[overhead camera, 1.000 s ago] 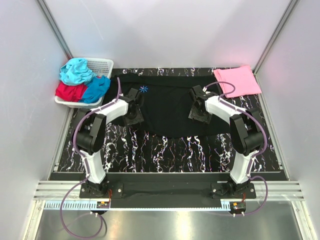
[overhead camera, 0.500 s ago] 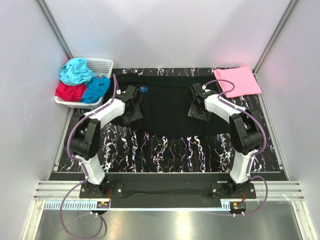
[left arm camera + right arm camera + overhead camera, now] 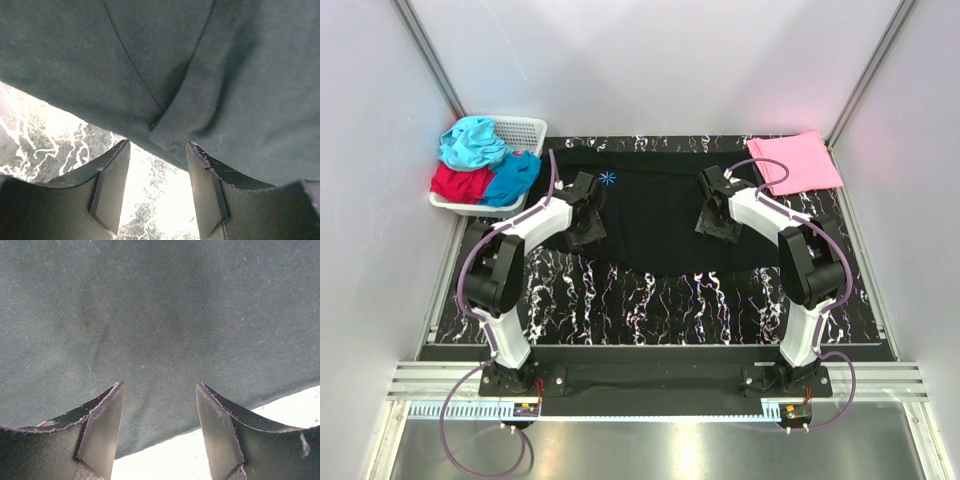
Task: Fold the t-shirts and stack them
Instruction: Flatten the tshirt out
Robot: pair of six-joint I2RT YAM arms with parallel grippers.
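Standing apart with nothing between them, the jaws of the left gripper (image 3: 156,150) are open just short of an edge of the black t-shirt (image 3: 660,215). In the left wrist view the gap between its 2 fingers (image 3: 110,185) shows bright marbled table (image 3: 650,300), and beyond the tips the dark cloth carries a seam line and a soft crease. Whether the tips touch the cloth cannot be told.

Spread wider, the jaws of the right gripper (image 3: 160,390) are open too and hold nothing. Flat dark cloth fills most of the right wrist view, with an edge of the cloth and a strip of bright table at the bottom.

From above, both grippers sit over the black t-shirt, the left one on its left part, the right one on its right part. That shirt lies spread across the far half of the table, and a small light-blue starburst mark (image 3: 608,179) shows just far of the left gripper.

A folded pink t-shirt (image 3: 795,160) lies flat at the far right corner, beside the black one.

At the far left stands a white lattice basket (image 3: 525,128) heaped with 3 bunched shirts: a teal t-shirt (image 3: 472,140) on top, a red t-shirt (image 3: 458,183) at the near left, and a blue t-shirt (image 3: 512,178) spilling over the near right rim.
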